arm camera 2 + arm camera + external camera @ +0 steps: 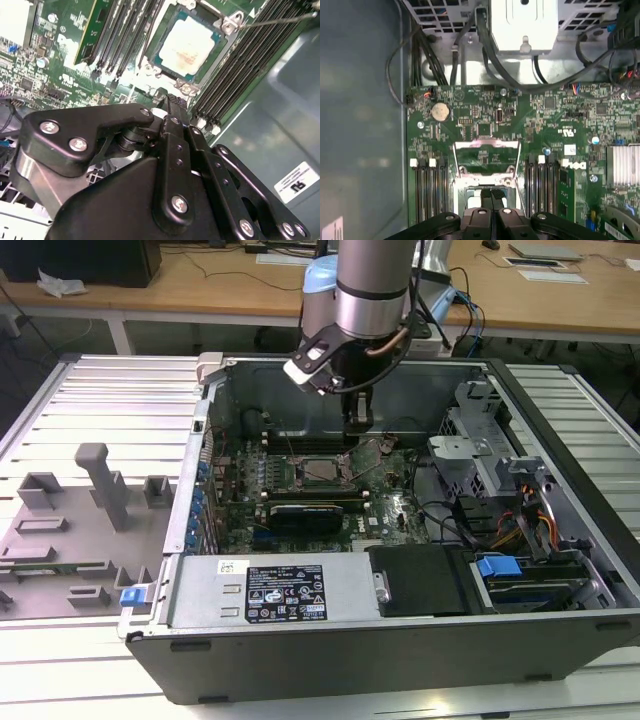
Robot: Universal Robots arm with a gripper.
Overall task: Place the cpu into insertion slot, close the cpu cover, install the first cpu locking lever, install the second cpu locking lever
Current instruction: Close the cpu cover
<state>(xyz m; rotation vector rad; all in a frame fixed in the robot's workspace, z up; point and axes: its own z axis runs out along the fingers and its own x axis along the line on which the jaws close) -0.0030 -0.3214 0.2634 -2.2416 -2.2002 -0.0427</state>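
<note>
In the exterior view the open computer case (300, 660) lies on the slatted tabletop (100, 400), nearer the edge at the exterior view's right. The arm (375, 290) drops almost straight down from the far edge, wrist turned so the claw (358, 422) points into the case, low over the board and just beside the socket (303, 473) on the side toward the exterior view's right. In the second wrist view the chip (189, 42) sits flat in the socket, pale top up and green border even all round. A thin locking lever (280, 19) stands free past one corner, above the memory slots (240, 70). In the first wrist view the cover (487, 145) stands raised on its hinge, and the fingers (486, 197) just before it are pressed together with nothing between them. The job in hand looks to be closing the cover. Doing it well likely means pushing the cover's free edge squarely so it folds down evenly, keeping the tip off the chip and clear of the lever.
</note>
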